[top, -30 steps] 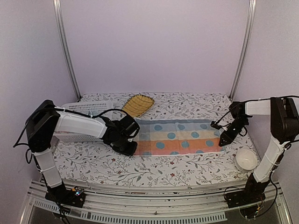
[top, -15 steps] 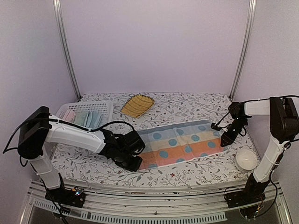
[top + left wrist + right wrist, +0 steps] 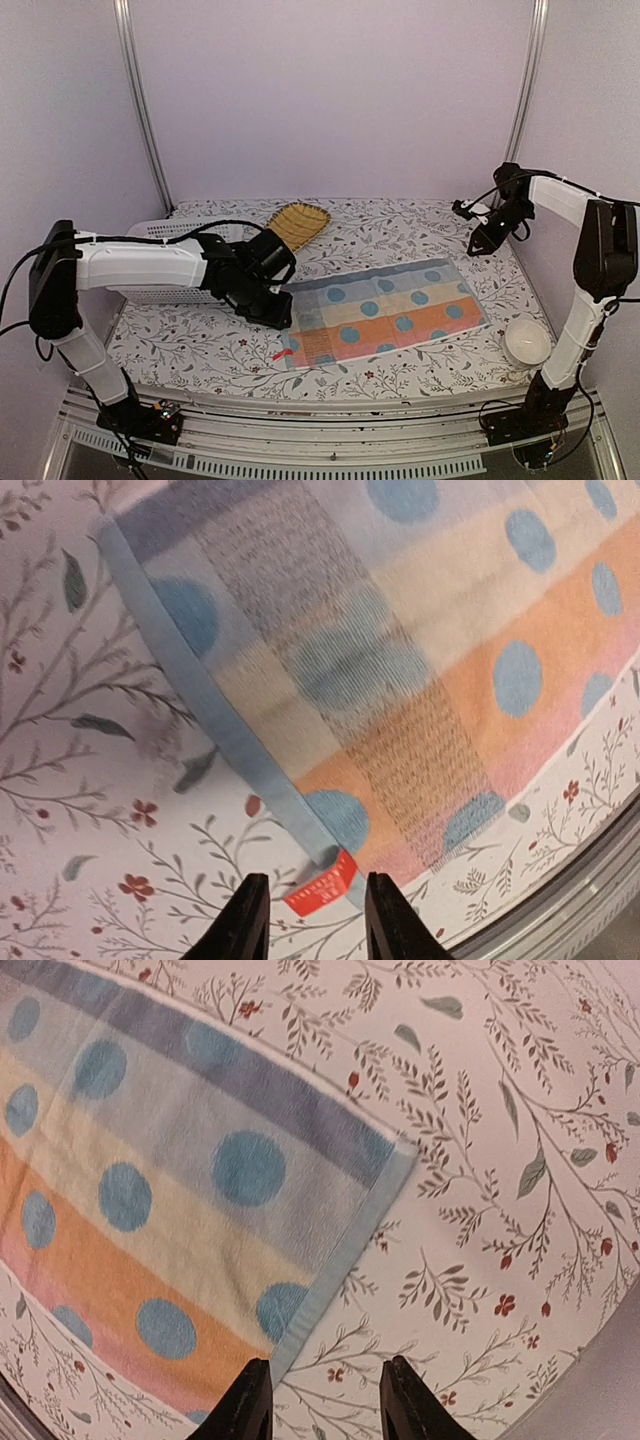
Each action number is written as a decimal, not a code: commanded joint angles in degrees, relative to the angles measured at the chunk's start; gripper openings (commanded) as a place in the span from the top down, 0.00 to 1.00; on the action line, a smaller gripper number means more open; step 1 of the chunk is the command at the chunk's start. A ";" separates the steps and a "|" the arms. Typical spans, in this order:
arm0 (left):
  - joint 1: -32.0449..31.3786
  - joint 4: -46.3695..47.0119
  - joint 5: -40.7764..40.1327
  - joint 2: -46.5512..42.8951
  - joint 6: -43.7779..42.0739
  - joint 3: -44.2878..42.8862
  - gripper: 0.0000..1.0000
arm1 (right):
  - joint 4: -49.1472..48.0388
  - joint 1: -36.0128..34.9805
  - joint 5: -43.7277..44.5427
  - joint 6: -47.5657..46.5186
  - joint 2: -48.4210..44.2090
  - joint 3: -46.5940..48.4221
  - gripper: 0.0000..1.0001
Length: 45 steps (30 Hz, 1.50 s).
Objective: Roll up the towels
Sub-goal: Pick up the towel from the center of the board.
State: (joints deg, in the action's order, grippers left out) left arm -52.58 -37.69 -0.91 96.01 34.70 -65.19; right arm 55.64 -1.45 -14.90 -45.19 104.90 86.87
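One towel [image 3: 385, 312], striped blue, cream, orange and pink with blue dots, lies spread flat in the middle of the table, its long side slightly skewed. A red label [image 3: 320, 890] sticks out at its near-left corner. My left gripper [image 3: 278, 312] hovers over that left end, open with nothing between its fingers [image 3: 248, 920]; the towel [image 3: 400, 680] fills the left wrist view. My right gripper [image 3: 478, 246] hangs open, above and behind the towel's right end. In the right wrist view the towel's corner [image 3: 180, 1210] lies below the right gripper [image 3: 325, 1405]. Only this one towel shows.
A yellow ribbed tray [image 3: 295, 225] sits at the back centre. A white slotted basket [image 3: 150, 232] stands at the back left, mostly behind my left arm. A white bowl [image 3: 526, 342] rests near the front right. A metal rail [image 3: 330, 440] runs along the table's front edge.
The left gripper drew its end of the towel toward the front while the right one held the other nearly still, then both opened and let go of its ends. The left one lifted slightly; the right one rose and moved toward the back.
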 commanded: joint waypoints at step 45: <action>13.91 17.21 -7.43 14.82 2.82 -7.79 0.54 | -11.69 0.14 -2.62 16.80 26.28 17.63 0.97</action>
State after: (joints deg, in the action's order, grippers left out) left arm -40.18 -20.84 -7.99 109.30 36.25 -71.57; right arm 45.74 -1.50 -20.58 -29.15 133.69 105.65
